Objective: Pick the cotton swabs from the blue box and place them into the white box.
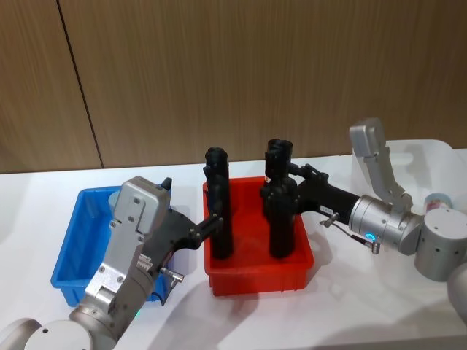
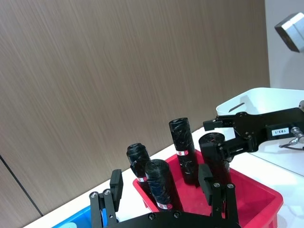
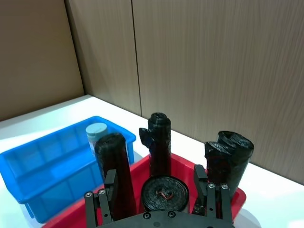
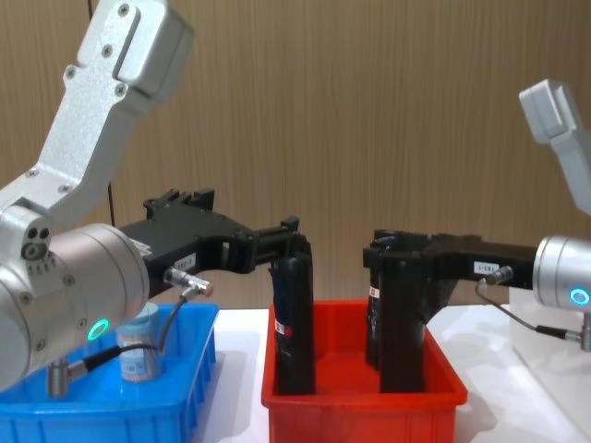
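On the table (image 1: pixel 350 306), the red bin (image 1: pixel 259 275) sits in the middle, with the blue box (image 1: pixel 76 251) just to its left and the white box (image 1: pixel 427 164) to its right, farther back. Four black rolls (image 1: pixel 221 211) stand upright in the red bin. One jar of cotton swabs (image 4: pixel 140 346) stands in the blue box. The left gripper (image 1: pixel 213 222) reaches over the red bin from the left, the right gripper (image 1: pixel 281 186) from the right.

One swab jar (image 3: pixel 96 135), clear with pale blue lid, upright in the blue box (image 3: pixel 47 171) near its far corner. Blue box is shallow, rimmed, on the tabletop at robot's left. White box (image 1: pixel 419 164) translucent, tall-sided, at far right.
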{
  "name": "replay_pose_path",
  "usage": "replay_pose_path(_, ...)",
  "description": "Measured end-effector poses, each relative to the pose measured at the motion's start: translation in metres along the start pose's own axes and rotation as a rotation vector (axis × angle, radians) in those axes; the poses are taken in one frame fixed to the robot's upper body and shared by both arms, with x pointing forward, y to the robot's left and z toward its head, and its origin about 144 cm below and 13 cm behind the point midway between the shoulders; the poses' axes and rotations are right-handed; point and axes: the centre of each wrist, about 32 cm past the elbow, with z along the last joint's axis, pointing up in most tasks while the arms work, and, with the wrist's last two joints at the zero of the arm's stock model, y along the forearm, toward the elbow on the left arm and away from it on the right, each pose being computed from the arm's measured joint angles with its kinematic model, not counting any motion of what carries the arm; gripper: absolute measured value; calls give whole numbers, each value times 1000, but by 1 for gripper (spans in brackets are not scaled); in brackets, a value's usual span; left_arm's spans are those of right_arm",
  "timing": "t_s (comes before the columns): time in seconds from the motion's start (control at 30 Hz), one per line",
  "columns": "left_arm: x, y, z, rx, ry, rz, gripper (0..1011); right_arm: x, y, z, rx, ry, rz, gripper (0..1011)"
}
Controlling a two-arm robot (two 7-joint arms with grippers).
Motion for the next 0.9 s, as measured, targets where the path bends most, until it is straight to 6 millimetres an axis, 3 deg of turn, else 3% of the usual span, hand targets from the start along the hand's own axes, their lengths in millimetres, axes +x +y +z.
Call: replay_pose_path(0.9, 0, 0, 0, 0, 0, 0, 1004, 12, 2, -14, -53, -3, -25, 973)
